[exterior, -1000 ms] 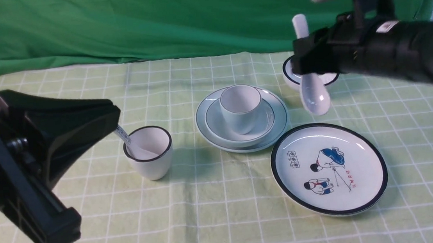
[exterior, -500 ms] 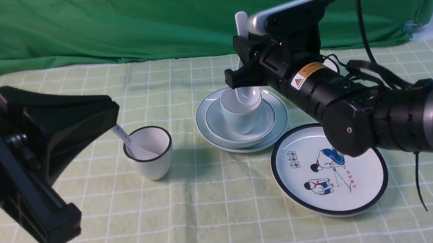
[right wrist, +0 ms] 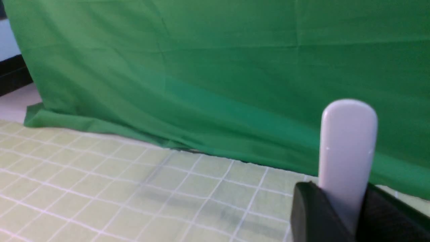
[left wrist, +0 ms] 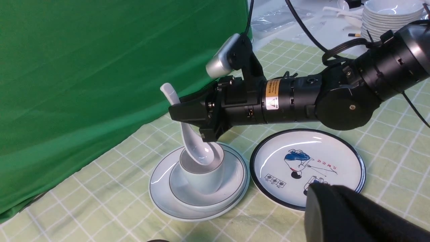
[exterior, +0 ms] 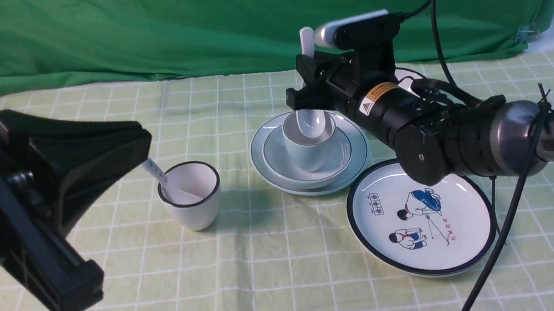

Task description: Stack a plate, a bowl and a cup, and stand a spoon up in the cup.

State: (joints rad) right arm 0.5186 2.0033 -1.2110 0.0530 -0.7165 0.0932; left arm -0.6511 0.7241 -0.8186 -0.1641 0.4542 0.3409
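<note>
Plate (exterior: 260, 153), bowl (exterior: 274, 156), cup (exterior: 308, 154) stacked; right claw (exterior: 310, 97) — clamped on the spoon (exterior: 311, 123) — holds its scoop in the cup's mouth; seemingly only release remains.

I work on a staged lab bench, not in a home kitchen. Behind my right pincer (exterior: 308, 97) hangs a creased green cloth backdrop (exterior: 195, 27), and beneath it lies a pale green checked tablecloth (exterior: 287, 275). Further back along my arm, off the cloth's edge, a stack of white dishes (left wrist: 389, 16) stands near crumpled clear plastic (left wrist: 278, 23). Black cables (exterior: 434, 21) trail above my wrist.
</note>
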